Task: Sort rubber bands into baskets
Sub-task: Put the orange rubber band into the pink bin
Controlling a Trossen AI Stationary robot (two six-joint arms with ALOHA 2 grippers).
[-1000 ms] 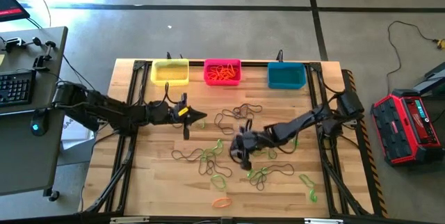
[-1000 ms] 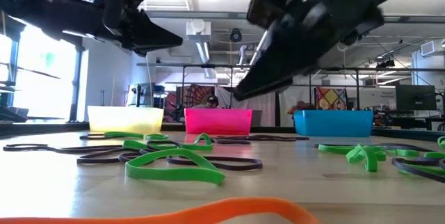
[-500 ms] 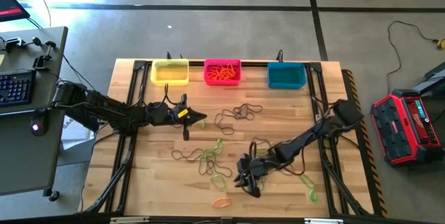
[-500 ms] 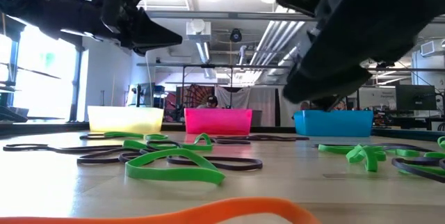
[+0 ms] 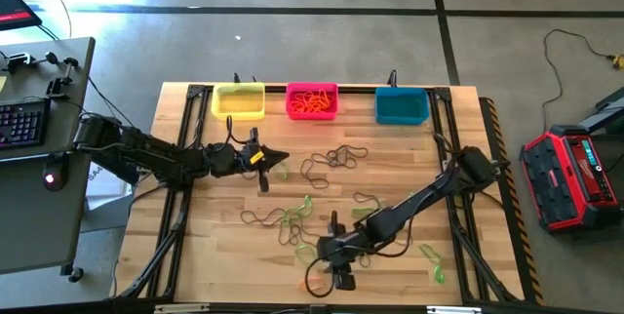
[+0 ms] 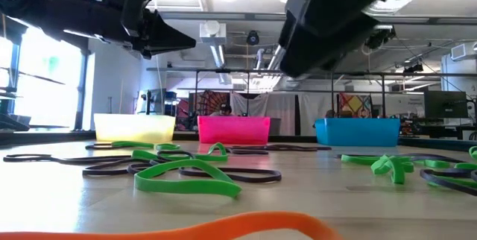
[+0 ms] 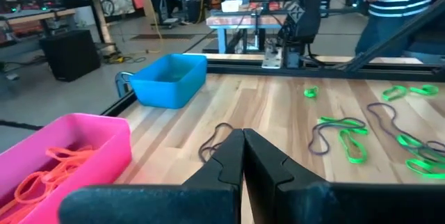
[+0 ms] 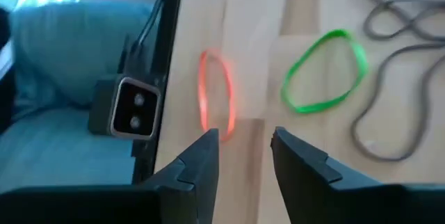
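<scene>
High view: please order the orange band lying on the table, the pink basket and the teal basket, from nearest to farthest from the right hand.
1. Orange rubber band, just beside the right hand, at the table's near edge.
2. Pink basket, far edge, middle.
3. Teal basket, far edge, right; almost as far as the pink one, hard to rank.

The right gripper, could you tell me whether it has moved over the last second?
Yes. The right gripper has moved away from the baskets toward the table's near edge, now beside the orange rubber band.
</scene>
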